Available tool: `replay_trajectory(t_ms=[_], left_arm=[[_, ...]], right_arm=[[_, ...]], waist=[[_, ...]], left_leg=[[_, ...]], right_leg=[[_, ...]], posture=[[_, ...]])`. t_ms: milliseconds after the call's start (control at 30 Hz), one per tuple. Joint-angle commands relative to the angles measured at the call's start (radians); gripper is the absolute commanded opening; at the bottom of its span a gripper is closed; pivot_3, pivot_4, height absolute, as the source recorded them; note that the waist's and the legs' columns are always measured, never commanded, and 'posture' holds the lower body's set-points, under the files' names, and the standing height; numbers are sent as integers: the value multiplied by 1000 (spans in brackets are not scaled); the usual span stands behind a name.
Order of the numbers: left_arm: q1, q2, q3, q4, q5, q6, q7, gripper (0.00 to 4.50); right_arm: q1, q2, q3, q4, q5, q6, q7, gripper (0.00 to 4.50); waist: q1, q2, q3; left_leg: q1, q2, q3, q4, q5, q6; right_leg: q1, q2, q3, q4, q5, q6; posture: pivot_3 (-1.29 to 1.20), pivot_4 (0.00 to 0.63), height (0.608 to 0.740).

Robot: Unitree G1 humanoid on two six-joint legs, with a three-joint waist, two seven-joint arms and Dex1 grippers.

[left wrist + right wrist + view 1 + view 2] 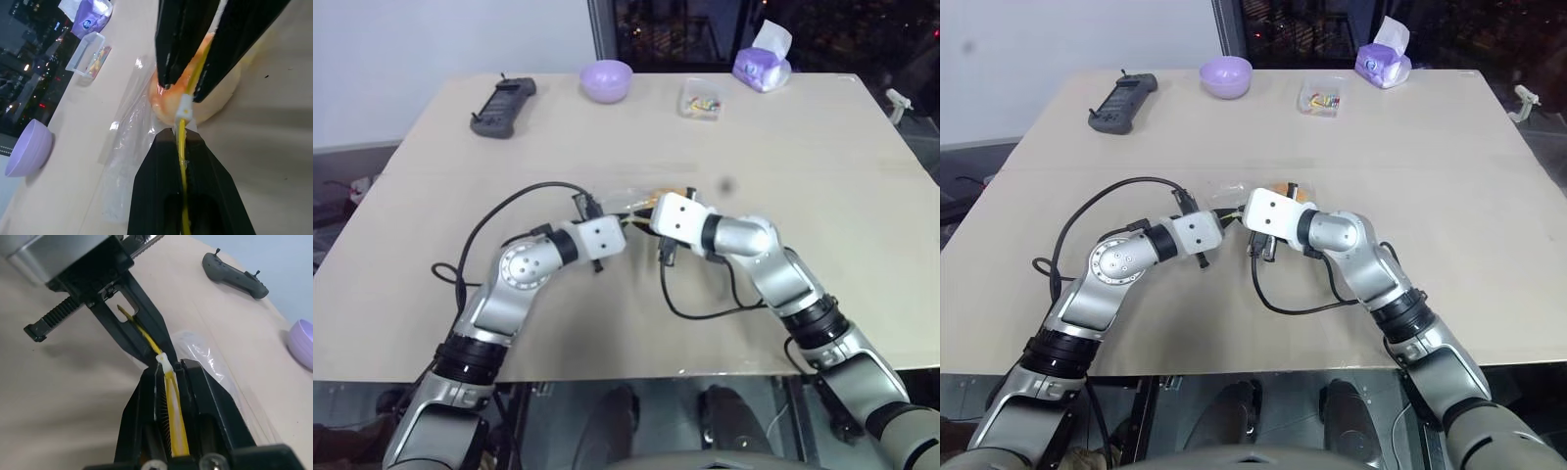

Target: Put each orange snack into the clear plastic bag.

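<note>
Beige tabletop is being viewed from above, with a dark window behind its far edge. Both arms are being held together near the table's middle, fingertips meeting over the clear plastic bag [128, 147].

The left gripper [177, 131] is being kept clenched on the bag's yellow seal strip [183, 161], which is running straight along the line of its fingers. The right gripper [168, 368] is being kept clamped on the same strip from the opposite end, so the 2 tools are facing each other tip to tip with the white slider [163, 360] sitting between them.

The orange snack [215, 90] is lying just beyond the left fingertips and directly under the right gripper's fingers, apparently inside the bag's film, though this cannot be confirmed. From overhead only a sliver of it is being seen just beyond the right gripper.

Judgement: the strip's long axis is lying along the line joining the 2 grippers, so any closing or opening of the seal is being governed by travel along that line. The right gripper is nearer the snack; the slider is being held closest to the right one.
</note>
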Motion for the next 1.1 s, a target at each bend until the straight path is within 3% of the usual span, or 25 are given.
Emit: replay_trajectory(t_ms=[33, 700, 900, 1100], left_arm=[[-5, 4, 12, -44, 0, -8, 12, 0], [2, 6, 14, -52, -2, -11, 11, 0], [-1, 5, 13, -50, -1, -12, 11, 0], [-2, 6, 13, -49, -1, -12, 12, 0]], right_arm=[[-37, 12, 6, 5, -9, -33, -15, 441], [-47, 14, 13, 24, -6, -34, 6, 441], [-42, 11, 10, 14, -19, -44, -13, 2879], [-41, 17, 14, 17, -12, -42, -9, 2879]], waist=[[0, 0, 0], [0, 0, 0], [0, 0, 0], [0, 0, 0]], left_leg=[[0, 0, 0, 0, 0, 0], [0, 0, 0, 0, 0, 0], [0, 0, 0, 0, 0, 0], [0, 0, 0, 0, 0, 0]], right_leg=[[0, 0, 0, 0, 0, 0], [0, 0, 0, 0, 0, 0], [0, 0, 0, 0, 0, 0], [0, 0, 0, 0, 0, 0]], posture=[[0, 150, 718], [0, 150, 718], [0, 150, 718], [0, 150, 718]])
